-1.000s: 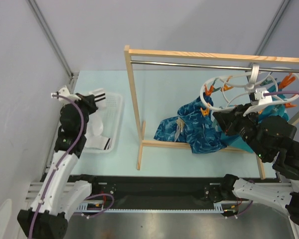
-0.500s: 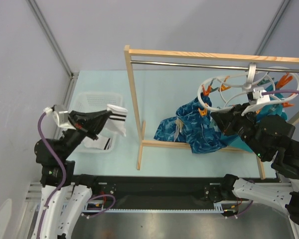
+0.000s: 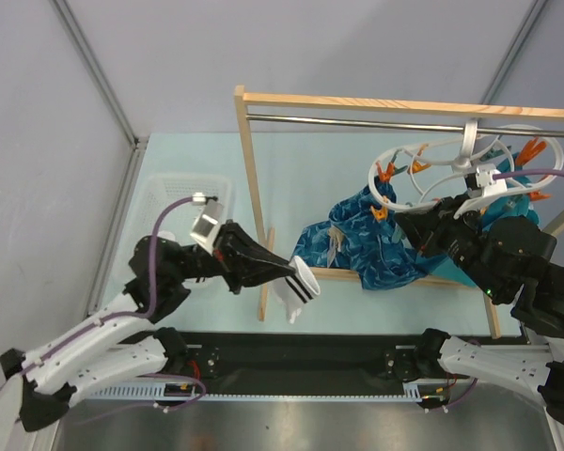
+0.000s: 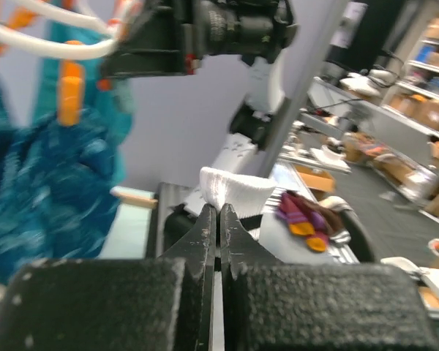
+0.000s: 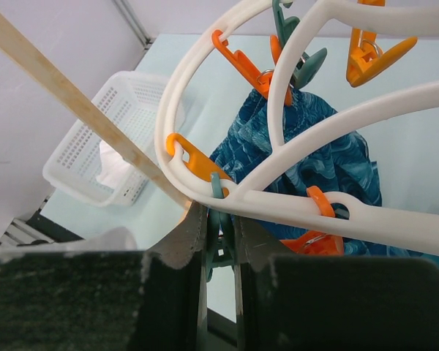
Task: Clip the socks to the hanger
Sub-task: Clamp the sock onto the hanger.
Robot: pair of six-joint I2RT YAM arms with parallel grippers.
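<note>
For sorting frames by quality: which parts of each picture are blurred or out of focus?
Left wrist view: the blue cloth is smeared, while the sock in the left gripper is fairly crisp. Right wrist view: the hanger is sharp, and the body of the right gripper is soft near the lens. Top view: evenly lit, sharp except for the moving left arm.

The left hand pinches a white, black-striped sock that dangles beside the wooden rack's left post. The right hand meets the near ring of the orange-clipped hanger, above a blue patterned cloth.
</note>
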